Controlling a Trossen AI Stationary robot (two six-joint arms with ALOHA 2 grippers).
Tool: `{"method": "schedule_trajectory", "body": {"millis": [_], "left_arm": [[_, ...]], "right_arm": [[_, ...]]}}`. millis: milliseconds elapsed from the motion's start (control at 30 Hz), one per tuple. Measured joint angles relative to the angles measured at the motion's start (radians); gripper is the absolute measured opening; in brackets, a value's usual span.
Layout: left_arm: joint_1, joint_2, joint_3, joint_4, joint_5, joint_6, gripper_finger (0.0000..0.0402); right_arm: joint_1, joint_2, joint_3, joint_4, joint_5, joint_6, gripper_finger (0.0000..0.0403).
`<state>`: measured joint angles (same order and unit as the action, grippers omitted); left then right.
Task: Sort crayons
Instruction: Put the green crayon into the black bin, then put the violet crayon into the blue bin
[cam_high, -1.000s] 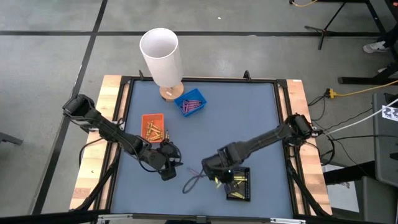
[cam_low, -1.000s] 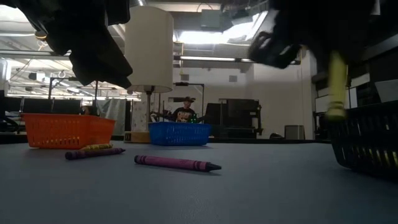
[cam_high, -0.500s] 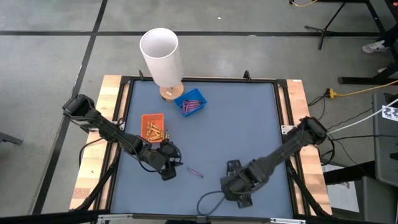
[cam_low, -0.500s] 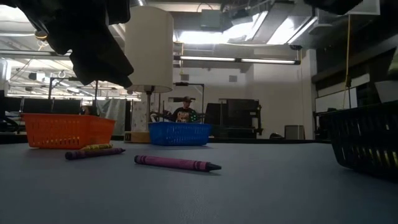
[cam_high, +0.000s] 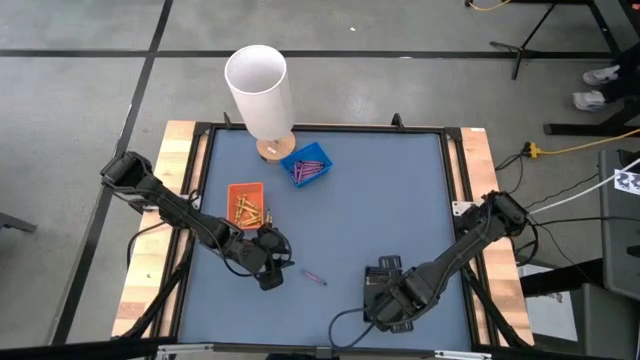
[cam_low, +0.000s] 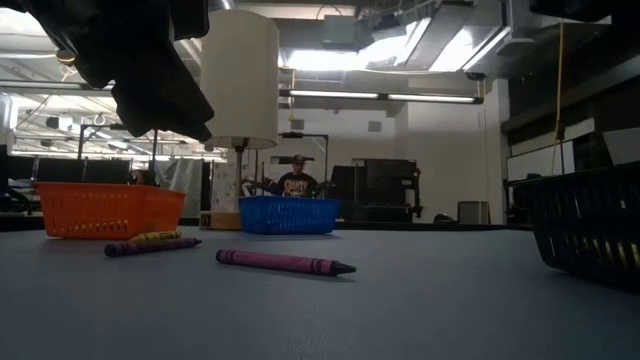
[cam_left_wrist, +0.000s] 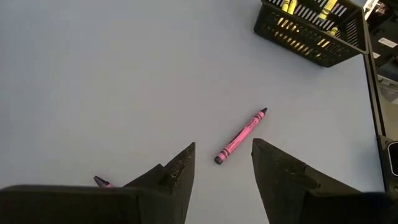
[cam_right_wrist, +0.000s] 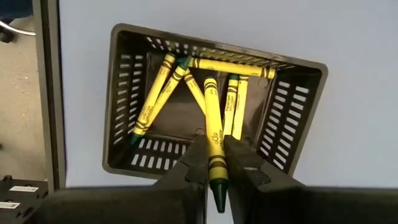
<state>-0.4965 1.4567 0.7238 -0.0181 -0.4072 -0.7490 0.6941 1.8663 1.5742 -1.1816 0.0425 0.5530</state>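
High view: left gripper hovers over the counter near a pink crayon. Left wrist view: its jaws are released above that crayon. Right wrist view: right gripper jaws grasp a yellow crayon over the black tray.

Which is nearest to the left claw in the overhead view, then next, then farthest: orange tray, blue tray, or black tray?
Measured from the left claw:
1. Orange tray, just beyond it, on the left side.
2. Blue tray, farther back, by the white cylinder.
3. Black tray, across on the right, mostly hidden under the right arm.
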Motion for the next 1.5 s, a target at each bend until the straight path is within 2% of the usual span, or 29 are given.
{"method": "schedule_trajectory", "body": {"millis": [100, 367, 500, 700, 1233, 1500], "left_arm": [[0.0, 0.0, 0.0, 0.0, 0.0, 0.0, 0.0144], [0.0, 0.0, 0.0, -0.013, 0.0, -0.013, 0.0144], [0.0, 0.003, 0.0, -0.051, 0.0, -0.066, 0.0144], [-0.012, 0.028, 0.0, -0.134, -0.031, -0.154, 0.0144], [-0.067, 0.157, 0.0, -0.17, -0.101, -0.317, 0.0144], [-0.074, 0.235, 0.0, -0.166, -0.131, -0.35, 0.0143]], "right_arm": [[-0.001, 0.0, 0.0, 0.001, 0.002, 0.0, 0.0046], [-0.001, 0.001, 0.0, 0.002, 0.018, 0.0, 0.0124], [-0.001, 0.001, 0.0, 0.002, 0.018, 0.0, 0.0142], [-0.001, 0.001, 0.0, 0.006, 0.018, -0.001, 0.0144], [-0.001, 0.001, 0.0, 0.091, 0.018, -0.001, 0.0143], [-0.001, 0.001, 0.0, 0.092, 0.019, -0.001, 0.0143]]}}
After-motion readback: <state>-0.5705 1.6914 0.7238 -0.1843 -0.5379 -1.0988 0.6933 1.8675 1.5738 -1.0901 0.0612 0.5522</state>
